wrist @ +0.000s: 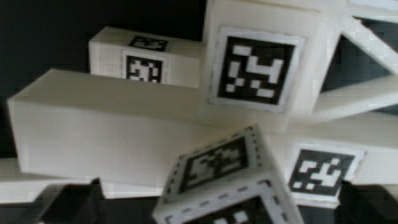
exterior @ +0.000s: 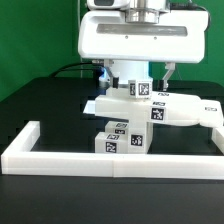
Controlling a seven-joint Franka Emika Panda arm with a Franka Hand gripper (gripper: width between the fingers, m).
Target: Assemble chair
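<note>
The chair is a cluster of joined white tagged parts in the middle of the black table. A flat slab (exterior: 185, 110) reaches toward the exterior view's right. A tagged upright block (exterior: 140, 90) stands against it, and low tagged blocks (exterior: 120, 138) sit in front. My gripper (exterior: 140, 76) hangs straight above the upright block, close over its top. In the wrist view the tagged block (wrist: 249, 65) and a tilted tagged piece (wrist: 222, 170) fill the picture. The gripper (wrist: 217, 212) is open; its dark fingers (wrist: 63, 205) stand wide apart at either side, gripping nothing.
A long low white border rail (exterior: 110, 162) runs along the front of the table and turns back at both ends (exterior: 25, 140). The arm's bulky white body (exterior: 135, 35) looms over the parts. A black cable (exterior: 103, 72) hangs beside the gripper.
</note>
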